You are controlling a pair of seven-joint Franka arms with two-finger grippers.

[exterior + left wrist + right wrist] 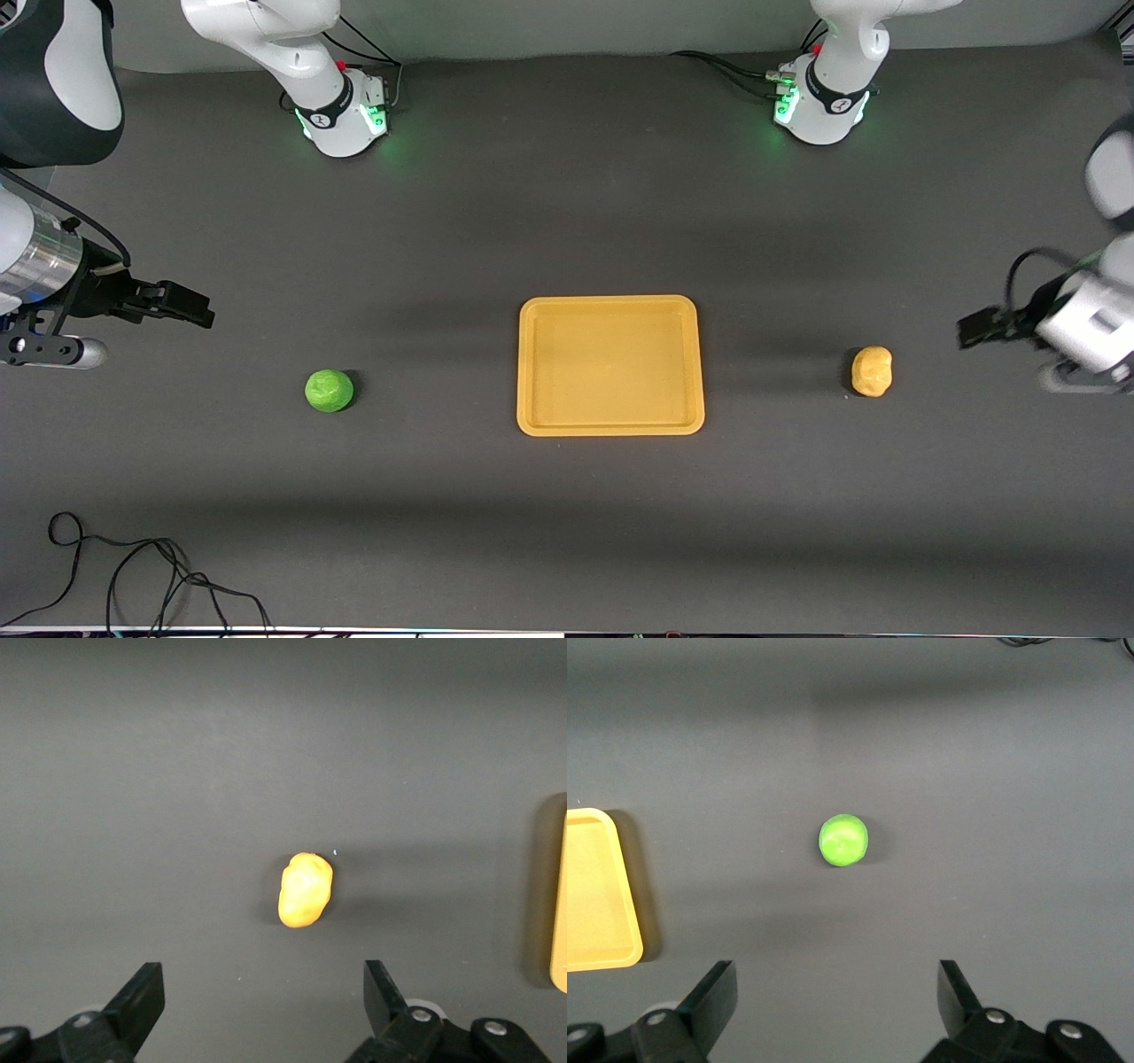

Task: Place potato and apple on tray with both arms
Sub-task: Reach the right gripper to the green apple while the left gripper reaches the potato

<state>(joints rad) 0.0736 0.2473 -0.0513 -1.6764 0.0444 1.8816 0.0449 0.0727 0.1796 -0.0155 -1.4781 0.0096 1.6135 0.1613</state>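
Observation:
The orange-yellow tray (610, 365) lies empty at the middle of the table. The green apple (329, 391) sits on the table toward the right arm's end; it also shows in the right wrist view (843, 840). The yellow-tan potato (872, 370) sits toward the left arm's end; it also shows in the left wrist view (305, 890). My right gripper (182, 304) hangs open and empty over the table beside the apple, apart from it. My left gripper (979, 328) hangs open and empty over the table beside the potato. Both sets of fingers (142, 1001) (713, 997) stand wide apart.
The two arm bases (341, 115) (819, 106) stand along the table's edge farthest from the front camera. A loose black cable (133, 576) lies near the table's front edge at the right arm's end. The tray's edge shows in both wrist views (558, 904) (598, 895).

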